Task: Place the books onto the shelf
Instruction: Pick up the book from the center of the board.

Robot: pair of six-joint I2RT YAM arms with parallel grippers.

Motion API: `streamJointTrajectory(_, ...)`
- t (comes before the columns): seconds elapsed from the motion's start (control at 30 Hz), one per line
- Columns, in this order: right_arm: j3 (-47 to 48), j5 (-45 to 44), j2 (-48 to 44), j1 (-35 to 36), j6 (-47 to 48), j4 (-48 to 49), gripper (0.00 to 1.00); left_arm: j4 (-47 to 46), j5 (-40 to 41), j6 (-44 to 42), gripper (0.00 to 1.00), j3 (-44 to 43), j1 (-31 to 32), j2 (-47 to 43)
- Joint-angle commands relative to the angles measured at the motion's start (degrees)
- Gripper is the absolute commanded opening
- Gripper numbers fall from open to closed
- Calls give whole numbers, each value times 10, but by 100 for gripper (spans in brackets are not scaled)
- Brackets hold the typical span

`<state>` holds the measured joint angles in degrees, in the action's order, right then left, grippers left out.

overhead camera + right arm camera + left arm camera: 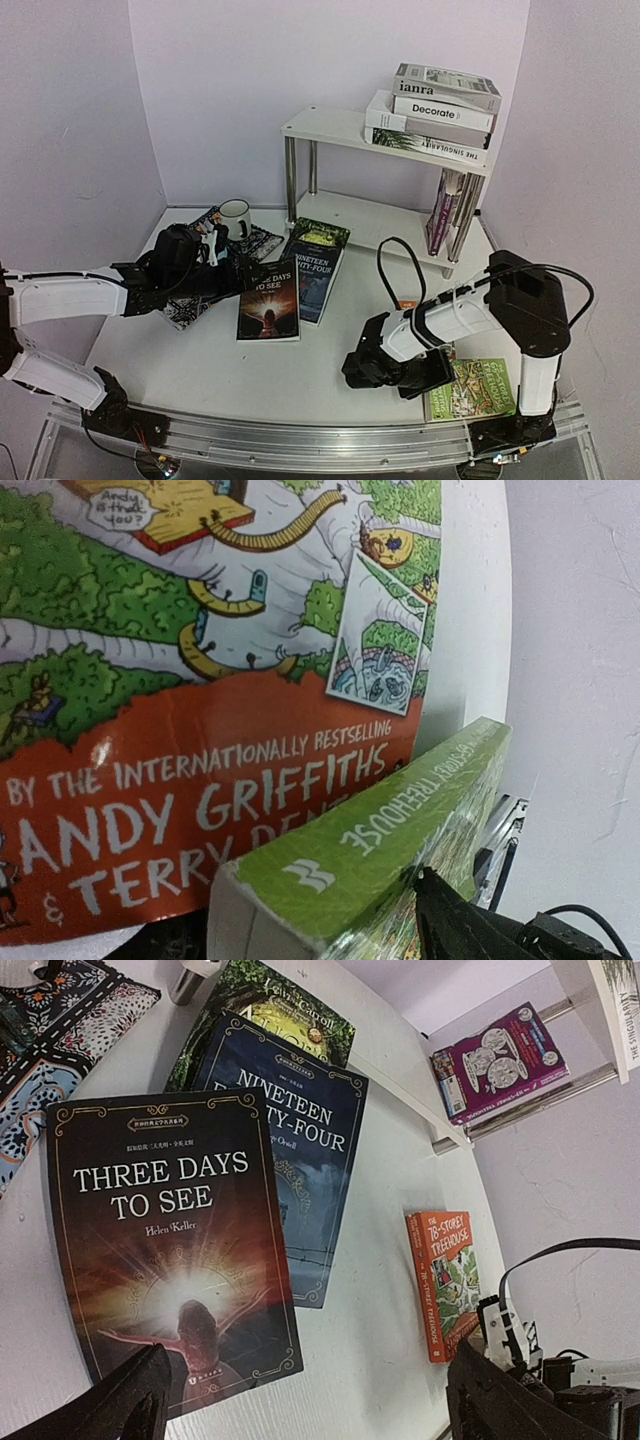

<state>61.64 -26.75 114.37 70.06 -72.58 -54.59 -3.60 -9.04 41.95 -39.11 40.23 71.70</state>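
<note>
Nearest in, lower right of the overhead view: the right pincer (315,930) stands partly open around the spine corner of the green Treehouse paperback (400,820), with one dark finger (455,925) just beside it. Clamped or not, I cannot tell. The spine reads "-STOREY TREEHOUSE". It sits over the edge of the orange book (200,780), which is lettered "BY THE INTERNATIONALLY BESTSELLING ANDY GRIFFITHS".

The danger here is the corner pinch: the paperback could swivel, fan open, or drag the orange cover along (both look glossy).

Centre frame, the left pincer (310,1390) hangs wide open and empty over "THREE DAYS TO SEE" (170,1250) by Helen Keller, which overlaps "NINETEEN EIGHTY-FOUR" (300,1150).

Farthest back, upper right, is the shelf (330,125). "Decorate" (445,110) and "THE SINGULARITY" (430,148) are stacked on top, and a purple Treehouse book (500,1060) stands on the lower tier. A careless entry there could topple the standing books.
</note>
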Motion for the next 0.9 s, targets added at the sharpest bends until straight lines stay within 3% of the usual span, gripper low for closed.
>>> streamJointTrajectory(0.0,16,-28,5,2,-32,-67,42,-18,0,-7,97,0,2,-10)
streamJointTrajectory(0.13,29,-40,-6,4,-34,-77,20,-18,1,-7,97,-1,2,-8)
streamJointTrajectory(0.3,86,-94,-12,18,-36,-116,13,-17,-3,-10,97,-6,2,-3)
streamJointTrajectory(0.37,119,-126,-8,27,-37,-147,4,-18,-3,-11,97,-8,2,-2)
streamJointTrajectory(0.67,181,-206,-5,51,34,-136,0,-17,-2,-9,96,-12,2,-2)
streamJointTrajectory(0.87,137,-167,-60,52,175,37,0,-16,-3,-7,96,-14,2,-3)
